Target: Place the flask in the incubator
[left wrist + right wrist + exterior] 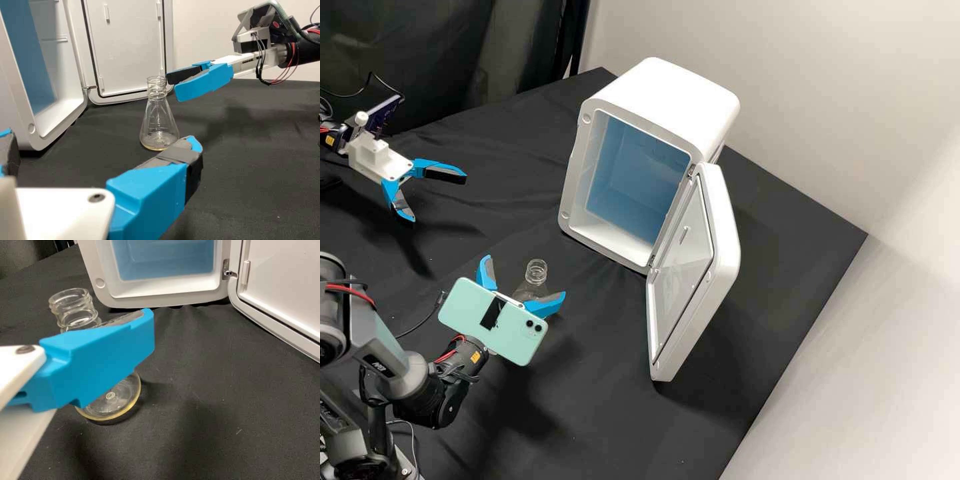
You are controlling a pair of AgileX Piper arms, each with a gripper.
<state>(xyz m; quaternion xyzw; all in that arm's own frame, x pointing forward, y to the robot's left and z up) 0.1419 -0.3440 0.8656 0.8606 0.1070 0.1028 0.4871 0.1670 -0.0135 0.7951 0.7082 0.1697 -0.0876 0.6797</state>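
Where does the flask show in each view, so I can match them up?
High view: flask upright on the bench, left of centre, before the incubator.
Left wrist view: flask mid-frame, upright, before the open door.
Right wrist view: flask close up, partly behind a blue finger.
Shared landmark: the incubator's open white door.

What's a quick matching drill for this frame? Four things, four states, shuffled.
Things:
1. flask
2. incubator door
3. left gripper
4. right gripper

States:
A. swung open
B. open, fingers close at the flask
C. upright on the bench, no cap
D. open, well apart from the flask

Pairs: 1-C, 2-A, 3-D, 4-B.
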